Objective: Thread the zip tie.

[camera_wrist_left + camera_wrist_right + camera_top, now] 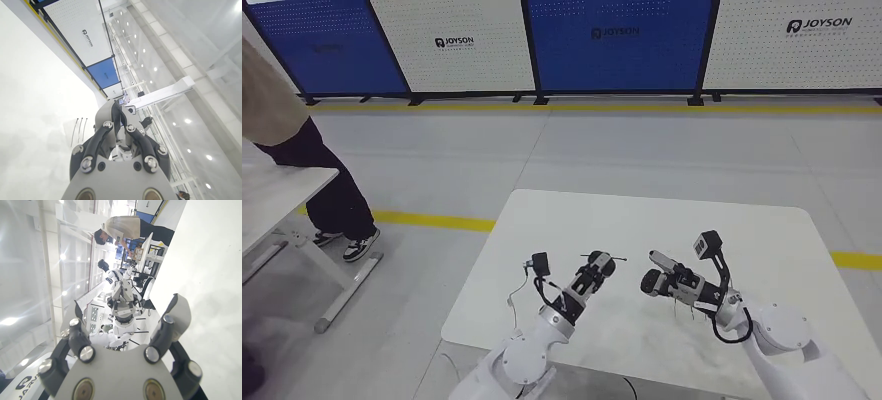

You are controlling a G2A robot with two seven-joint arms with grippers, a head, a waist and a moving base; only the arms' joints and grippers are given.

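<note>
left gripper (pixel 119 109) has its jaws pinched on a thin black zip tie (pixel 120 117) over the bench (pixel 37 94), right gripper (pixel 126 302) just across from it with jaws spread wide, three spare zip ties (pixel 79 130) lying flat on the bench

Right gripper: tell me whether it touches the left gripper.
Apart. The top view shows a strip of bare table between the right gripper and the left gripper.

Robotics lab — pegboard partitions (pixel 622 45), yellow floor line (pixel 432 218), other robots (pixel 113 273).
</note>
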